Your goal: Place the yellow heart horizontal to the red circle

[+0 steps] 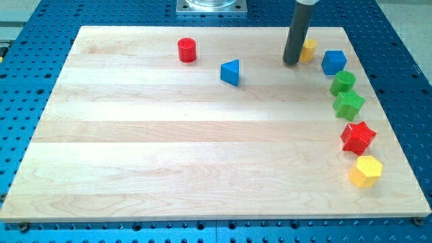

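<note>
The red circle (187, 50) stands near the view's top, left of centre. The yellow heart (308, 49) sits far to its right at about the same height, partly hidden behind the rod. My tip (291, 63) rests on the board touching the heart's left side. A blue triangle (231, 72) lies between the circle and the heart, a little lower.
A blue cube (333, 61) sits just right of the heart. Below it along the view's right edge run two green blocks (343, 82) (349, 105), a red star (358, 137) and a yellow hexagon (366, 170). The board's top edge is close behind the heart.
</note>
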Robot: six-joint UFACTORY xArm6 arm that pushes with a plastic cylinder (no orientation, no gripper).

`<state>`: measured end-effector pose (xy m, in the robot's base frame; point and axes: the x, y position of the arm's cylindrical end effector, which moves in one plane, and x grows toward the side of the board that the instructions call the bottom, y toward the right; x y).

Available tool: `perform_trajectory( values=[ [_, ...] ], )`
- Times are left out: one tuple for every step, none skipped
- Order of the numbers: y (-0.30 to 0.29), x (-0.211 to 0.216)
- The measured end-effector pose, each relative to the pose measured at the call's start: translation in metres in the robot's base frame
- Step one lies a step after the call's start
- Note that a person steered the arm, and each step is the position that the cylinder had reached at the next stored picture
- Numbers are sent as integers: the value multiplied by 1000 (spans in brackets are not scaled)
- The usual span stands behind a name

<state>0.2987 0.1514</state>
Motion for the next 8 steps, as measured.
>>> perform_trajectory(
  values=[
    [-1, -4],
    [69, -5],
    [69, -7],
    [11, -8],
    [56, -23],
    [59, -44],
    [59, -68],
    [125, -71]
  ],
)
